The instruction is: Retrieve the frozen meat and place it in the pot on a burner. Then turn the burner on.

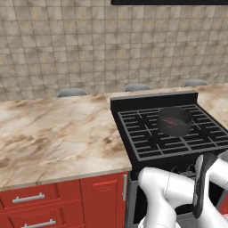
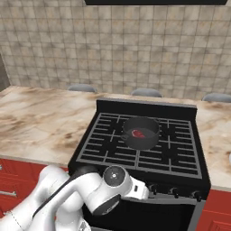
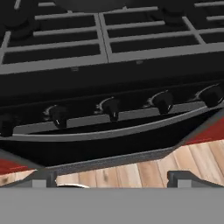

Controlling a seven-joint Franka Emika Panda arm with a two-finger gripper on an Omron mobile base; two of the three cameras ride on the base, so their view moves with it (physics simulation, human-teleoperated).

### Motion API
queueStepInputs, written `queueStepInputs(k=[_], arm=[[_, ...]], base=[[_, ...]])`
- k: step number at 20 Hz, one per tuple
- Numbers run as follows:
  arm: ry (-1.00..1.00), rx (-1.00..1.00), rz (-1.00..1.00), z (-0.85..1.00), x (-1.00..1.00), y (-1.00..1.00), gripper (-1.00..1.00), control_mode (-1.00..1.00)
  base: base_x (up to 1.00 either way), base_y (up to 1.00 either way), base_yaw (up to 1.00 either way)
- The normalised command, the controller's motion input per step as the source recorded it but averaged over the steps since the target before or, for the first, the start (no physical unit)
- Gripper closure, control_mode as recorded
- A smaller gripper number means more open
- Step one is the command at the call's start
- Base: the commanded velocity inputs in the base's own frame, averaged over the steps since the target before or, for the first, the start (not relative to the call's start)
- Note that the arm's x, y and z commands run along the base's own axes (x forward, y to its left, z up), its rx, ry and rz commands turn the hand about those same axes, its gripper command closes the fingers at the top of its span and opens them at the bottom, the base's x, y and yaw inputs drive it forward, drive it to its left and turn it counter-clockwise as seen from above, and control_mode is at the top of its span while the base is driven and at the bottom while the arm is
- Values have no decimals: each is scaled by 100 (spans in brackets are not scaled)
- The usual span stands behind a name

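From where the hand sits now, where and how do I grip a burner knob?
Grip a knob across its raised ridge, one of the fingers on each flat side. Come straight at the range's front panel, horizontally: the knobs stick out toward the hand. The meat is already in the pot.

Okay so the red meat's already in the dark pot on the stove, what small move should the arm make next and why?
Probably ease the gripper forward toward one black stove knob: the small red-pink frozen meat already lies in the short dark round pot on the black grate burner, and the hand faces the knob row.
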Motion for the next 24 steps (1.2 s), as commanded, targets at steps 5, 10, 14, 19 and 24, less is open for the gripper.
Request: queueStepInputs(k=[5,10,14,19,24], arm=[[-55,-8,16,-37,-52,-30,-100,-100],[-49,-28,9,-40,-39,2,-100,-100],[-37,0,0,0,-19,-1,-100,-100],[-9,3,-3,5,0,-14,-100,-100],[0,1,1,0,0,-4,-100,-100]], base=[[0,0,0],[0,0,0],[0,0,0],[0,0,0],[0,0,0]])
